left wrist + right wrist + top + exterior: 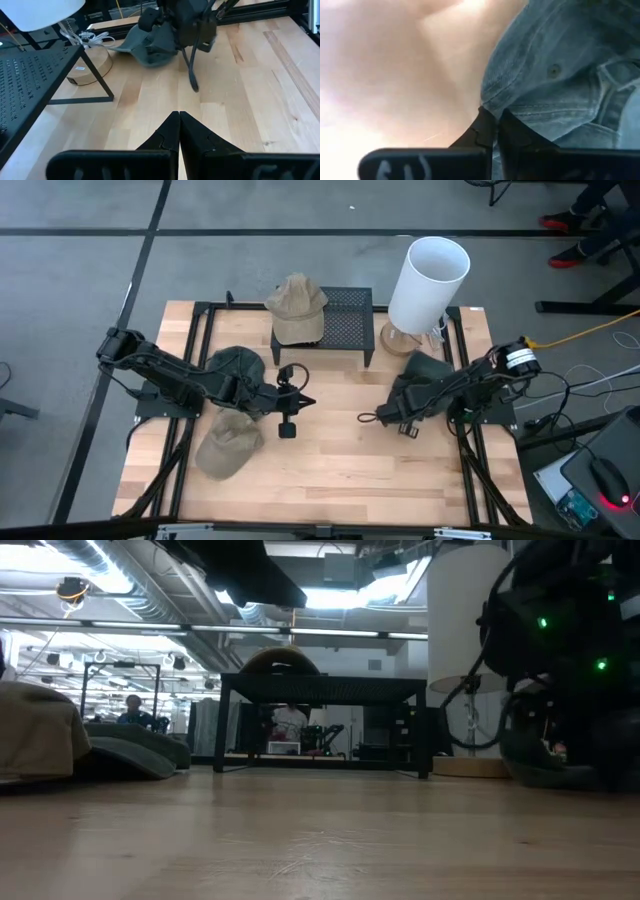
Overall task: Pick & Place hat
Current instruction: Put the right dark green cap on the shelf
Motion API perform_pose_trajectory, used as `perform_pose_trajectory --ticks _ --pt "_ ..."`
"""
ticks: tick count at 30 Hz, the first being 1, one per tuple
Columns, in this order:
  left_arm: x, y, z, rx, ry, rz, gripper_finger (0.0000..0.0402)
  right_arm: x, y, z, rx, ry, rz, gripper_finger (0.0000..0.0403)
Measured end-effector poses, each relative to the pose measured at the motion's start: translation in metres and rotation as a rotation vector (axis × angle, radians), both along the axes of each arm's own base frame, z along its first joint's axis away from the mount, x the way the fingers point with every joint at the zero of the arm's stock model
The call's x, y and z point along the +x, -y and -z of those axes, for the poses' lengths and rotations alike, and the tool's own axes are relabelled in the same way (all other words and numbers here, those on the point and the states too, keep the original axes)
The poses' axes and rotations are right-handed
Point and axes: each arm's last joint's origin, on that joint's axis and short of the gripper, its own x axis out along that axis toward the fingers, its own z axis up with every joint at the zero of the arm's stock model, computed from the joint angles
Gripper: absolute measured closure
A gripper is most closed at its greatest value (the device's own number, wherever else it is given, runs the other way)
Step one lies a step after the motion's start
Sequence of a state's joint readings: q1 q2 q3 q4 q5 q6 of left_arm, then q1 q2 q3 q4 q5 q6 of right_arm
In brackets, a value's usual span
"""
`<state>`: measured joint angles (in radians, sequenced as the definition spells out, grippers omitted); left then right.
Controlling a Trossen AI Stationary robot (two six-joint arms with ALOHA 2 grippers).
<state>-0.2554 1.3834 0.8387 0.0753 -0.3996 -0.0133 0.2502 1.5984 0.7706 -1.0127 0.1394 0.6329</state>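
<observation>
- From above: four hats sit on the wooden bench (330,470). A tan hat (297,308) rests on the black rack (345,320). A dark green hat (235,367) and a second tan hat (228,446) lie on the left. The dark hat (425,370) that the right arm works on lies on the right, beside the white lamp (428,283). The right claw (400,423) is low at this hat's front edge, its arm stretched in from the right. The left claw (300,401) reaches toward the middle of the bench, clenched on nothing.
- From bench height: the right arm fills the right side as a dark bulk over the dark hat (545,765). I cannot see its claw here.
- Left wrist: the left claw (179,131) is pressed shut and empty. Far off, the right arm bends down over the dark hat (152,45).
- Right wrist: the right claw (496,129) is clenched right at the edge of the hat's cloth (555,85). I think it pinches the rim, but I cannot be sure. The hat looks soft, light and floppy. The stitched rim or the brim seems the best place to hold.
</observation>
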Motion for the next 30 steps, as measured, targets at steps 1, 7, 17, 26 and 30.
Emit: perform_pose_trajectory --ticks 1,7,17,26,30 --pt "0.000 0.000 0.000 0.000 0.001 0.000 0.0400 0.001 -0.001 -0.003 0.033 0.017 -0.002 0.0394" --pt "0.000 0.000 0.000 0.000 0.003 -0.001 0.0396 0.020 -0.011 -0.027 0.263 0.258 -0.049 0.0396" --pt "0.000 0.000 0.000 -0.001 0.003 0.000 0.0397 0.063 -0.029 -0.077 0.607 0.661 -0.240 0.0396" --pt "0.000 0.001 0.000 -0.014 -0.001 0.028 0.0400 0.085 -0.040 -0.114 0.815 0.891 -0.382 0.0394" --pt "0.000 0.002 0.000 -0.027 -0.004 0.053 0.0396 0.091 -0.044 -0.124 0.940 0.971 -0.415 0.0395"
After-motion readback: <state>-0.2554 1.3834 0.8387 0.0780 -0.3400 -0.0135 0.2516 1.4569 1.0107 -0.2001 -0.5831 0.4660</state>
